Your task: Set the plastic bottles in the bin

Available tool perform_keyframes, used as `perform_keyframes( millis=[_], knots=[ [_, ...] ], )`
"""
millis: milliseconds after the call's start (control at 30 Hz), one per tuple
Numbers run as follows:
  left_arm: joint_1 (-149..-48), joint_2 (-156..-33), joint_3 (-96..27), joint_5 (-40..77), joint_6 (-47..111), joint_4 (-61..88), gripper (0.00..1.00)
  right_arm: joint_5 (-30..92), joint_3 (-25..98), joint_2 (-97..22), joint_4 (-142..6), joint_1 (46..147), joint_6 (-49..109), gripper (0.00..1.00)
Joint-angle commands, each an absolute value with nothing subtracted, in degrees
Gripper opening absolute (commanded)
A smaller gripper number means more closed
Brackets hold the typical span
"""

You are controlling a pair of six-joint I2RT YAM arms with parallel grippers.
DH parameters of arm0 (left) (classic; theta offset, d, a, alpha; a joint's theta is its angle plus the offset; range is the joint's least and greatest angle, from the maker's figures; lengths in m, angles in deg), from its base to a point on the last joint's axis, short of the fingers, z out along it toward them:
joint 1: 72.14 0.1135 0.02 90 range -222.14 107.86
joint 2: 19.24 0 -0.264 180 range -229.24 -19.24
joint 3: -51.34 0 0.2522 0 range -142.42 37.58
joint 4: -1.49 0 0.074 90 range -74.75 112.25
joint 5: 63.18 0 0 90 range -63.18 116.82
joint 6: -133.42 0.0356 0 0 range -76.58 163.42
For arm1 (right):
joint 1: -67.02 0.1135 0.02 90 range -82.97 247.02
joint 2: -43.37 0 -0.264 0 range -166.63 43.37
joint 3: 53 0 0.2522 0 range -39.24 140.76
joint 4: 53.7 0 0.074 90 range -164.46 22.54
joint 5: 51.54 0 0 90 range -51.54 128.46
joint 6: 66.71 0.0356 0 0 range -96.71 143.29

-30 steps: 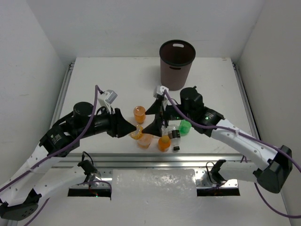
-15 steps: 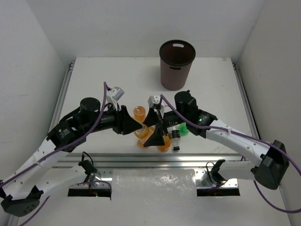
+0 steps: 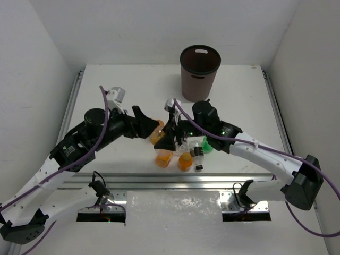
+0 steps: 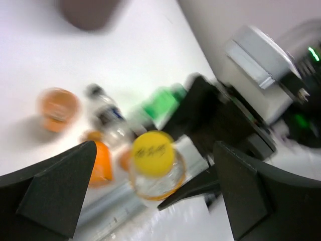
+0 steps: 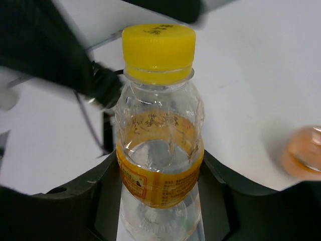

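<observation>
A clear plastic bottle with a yellow cap point(image 5: 159, 145) stands upright between my right gripper's point(image 5: 160, 165) jaws, which are shut on its labelled body. My left gripper point(image 4: 154, 150) is open, its fingers point(image 4: 55, 196) wide apart on either side of that same bottle point(image 4: 153, 160) and not touching it. In the top view the two grippers, left point(image 3: 151, 125) and right point(image 3: 166, 133), meet above the table's middle. Orange bottles point(image 3: 157, 133) point(image 3: 163, 158) point(image 3: 185, 161), a green bottle point(image 3: 208, 143) and a dark-capped clear bottle point(image 3: 197, 154) lie below them. The dark brown bin point(image 3: 200, 71) stands at the back.
White walls close in the table on the left, back and right. A metal rail point(image 3: 175, 179) runs along the near edge, just in front of the bottles. The arms cross the near half of the table.
My left gripper has opened, let go of the yellow-capped bottle and moved a little toward the back of the table. My right gripper has shut on that bottle.
</observation>
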State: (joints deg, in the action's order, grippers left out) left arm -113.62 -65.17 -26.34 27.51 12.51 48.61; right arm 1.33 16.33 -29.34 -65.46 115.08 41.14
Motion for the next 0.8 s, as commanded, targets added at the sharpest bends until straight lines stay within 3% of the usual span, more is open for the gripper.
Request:
perform_keyframes(
  millis=[0, 67, 133, 367, 500, 567, 600, 633, 700, 733, 767],
  knots=[
    [-113.6, -64.2, -33.8, 57.3, 9.5, 55.3, 1.0, 22.3, 25.5, -31.1, -74.9, 111.3, 42.7, 0.0],
    [-113.6, -61.4, -34.8, 72.9, 7.5, 59.0, 1.0, 24.9, 34.2, -34.3, -80.1, 106.4, 44.9, 0.0],
    [-113.6, -56.7, -33.7, 81.1, 5.2, 61.5, 1.0, 27.8, 42.8, -39.4, -85.5, 99.5, 47.9, 0.0],
    [-113.6, -50.9, -18.7, 81.0, 11.1, 54.4, 1.0, 44.2, 69.6, -58.8, -93.0, 88.6, 47.7, 0.0],
    [-113.6, -54.0, -18.1, 80.6, 10.6, 55.9, 1.0, 49.3, 79.8, -69.6, -89.9, 83.9, 44.7, 0.0],
    [-113.5, -54.4, -16.7, 78.5, 12.7, 53.0, 1.0, 48.5, 85.8, -73.2, -89.2, 82.8, 42.6, 0.12],
    [-113.5, -54.7, -16.1, 77.7, 13.5, 52.6, 1.0, 47.8, 87.9, -76.4, -89.6, 82.5, 42.1, 0.27],
    [-113.5, -54.9, -16.0, 77.4, 13.8, 52.7, 1.0, 46.7, 89.8, -77.6, -91.0, 82.4, 41.1, 0.53],
    [-113.5, -55.7, -16.3, 76.9, 13.8, 53.2, 1.0, 47.5, 92.2, -78.5, -91.8, 82.5, 41.1, 0.9],
    [-113.5, -56.0, -16.3, 76.8, 14.1, 53.1, 1.0, 48.1, 90.9, -77.8, -91.2, 82.4, 40.9, 0.99],
    [-113.4, -55.9, -16.2, 76.4, 14.2, 52.8, 1.0, 47.8, 89.9, -77.0, -90.3, 82.5, 40.6, 0.99]
  ],
)
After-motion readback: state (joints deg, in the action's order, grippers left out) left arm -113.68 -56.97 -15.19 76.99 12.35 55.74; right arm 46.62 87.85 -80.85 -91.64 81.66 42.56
